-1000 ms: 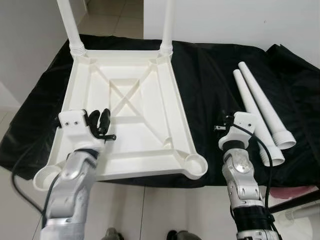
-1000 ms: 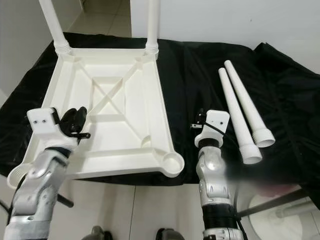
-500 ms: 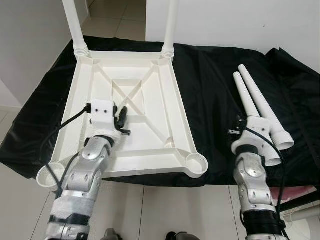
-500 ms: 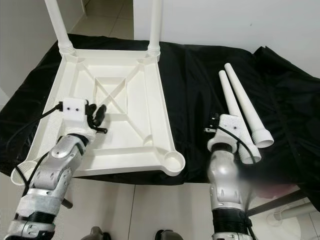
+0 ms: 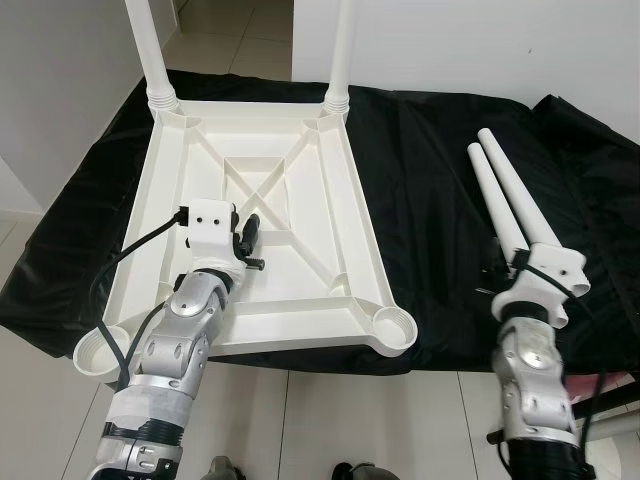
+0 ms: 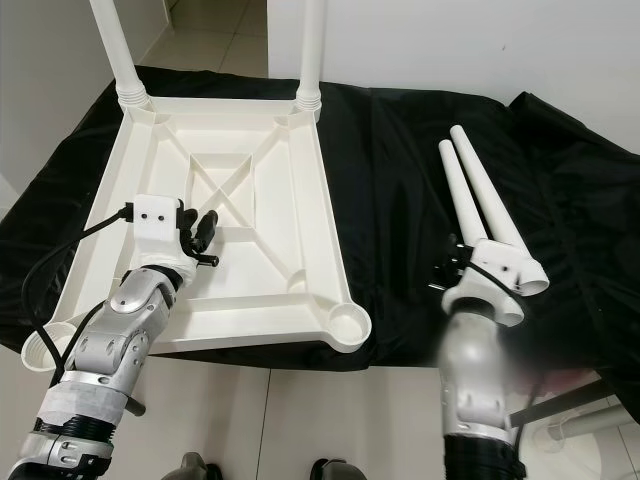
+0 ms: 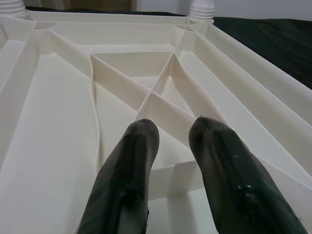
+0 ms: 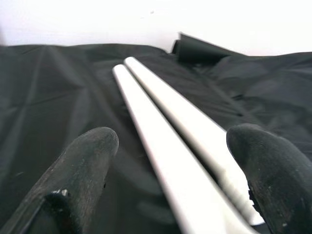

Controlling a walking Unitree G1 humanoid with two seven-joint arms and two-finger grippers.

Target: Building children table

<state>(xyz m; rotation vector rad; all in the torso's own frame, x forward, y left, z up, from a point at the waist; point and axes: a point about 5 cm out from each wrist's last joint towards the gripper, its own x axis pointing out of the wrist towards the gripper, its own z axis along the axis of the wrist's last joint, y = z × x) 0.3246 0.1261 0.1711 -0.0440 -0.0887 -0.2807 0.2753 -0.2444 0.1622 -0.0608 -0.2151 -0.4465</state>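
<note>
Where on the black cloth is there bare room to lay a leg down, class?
The widest bare strip of cloth lies between the upturned tabletop and the two loose legs. Bare cloth also lies beyond the legs, to their right. It is crowded at the legs' wide ends, where the open right gripper straddles them.

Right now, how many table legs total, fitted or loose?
4. Two white plastic legs are fitted upright in the far corners; two loose white tapered legs lie side by side on the black cloth.
</note>
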